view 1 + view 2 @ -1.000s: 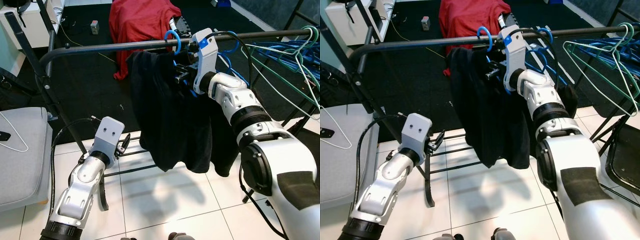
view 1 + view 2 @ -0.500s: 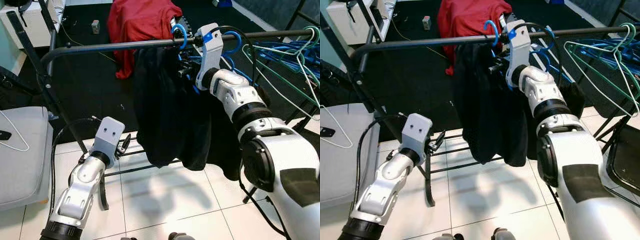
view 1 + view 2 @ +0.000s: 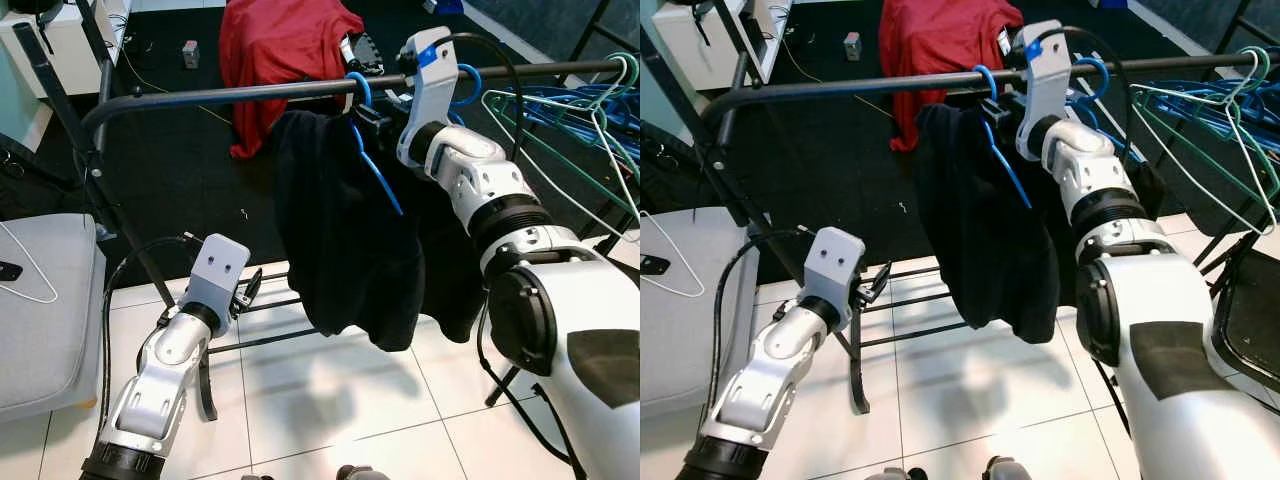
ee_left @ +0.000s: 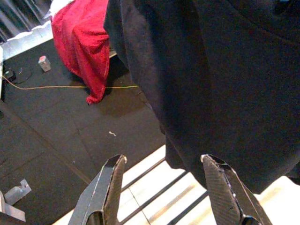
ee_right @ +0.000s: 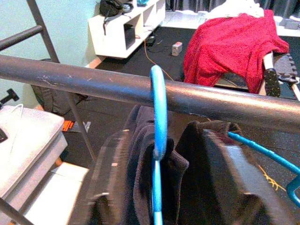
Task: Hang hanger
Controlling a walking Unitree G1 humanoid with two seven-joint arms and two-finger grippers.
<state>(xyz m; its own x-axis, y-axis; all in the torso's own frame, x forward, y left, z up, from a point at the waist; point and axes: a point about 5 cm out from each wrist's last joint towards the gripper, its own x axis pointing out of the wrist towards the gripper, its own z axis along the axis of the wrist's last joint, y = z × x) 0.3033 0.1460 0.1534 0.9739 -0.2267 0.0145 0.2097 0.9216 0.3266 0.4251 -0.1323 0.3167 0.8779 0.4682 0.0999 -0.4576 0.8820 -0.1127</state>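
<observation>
A blue hanger [image 5: 158, 108] carrying a black garment [image 3: 340, 230] hangs by its hook [image 3: 360, 85] over the dark rail [image 3: 220, 95] of a clothes rack. One blue arm of the hanger shows against the cloth. My right gripper [image 5: 164, 140] is raised at the rail just right of the hook, open, with its fingers [image 5: 112, 183] on either side of the hanger's neck and not touching it. My left gripper [image 4: 161, 159] is open and low, left of the garment's lower part, near the rack's lower bars [image 3: 270, 305].
Several blue and green empty hangers [image 3: 575, 110] crowd the rail's right end. A red cloth [image 3: 280, 45] is draped behind the rack. A grey cushion [image 3: 45, 330] with a white hanger [image 3: 30, 275] lies at left. The rack's slanted leg [image 3: 90, 170] stands at left.
My right gripper has opened and drawn up and right from the hanger. The hanger now rests on the rail by its hook, its blue arm showing. The left arm is still.
</observation>
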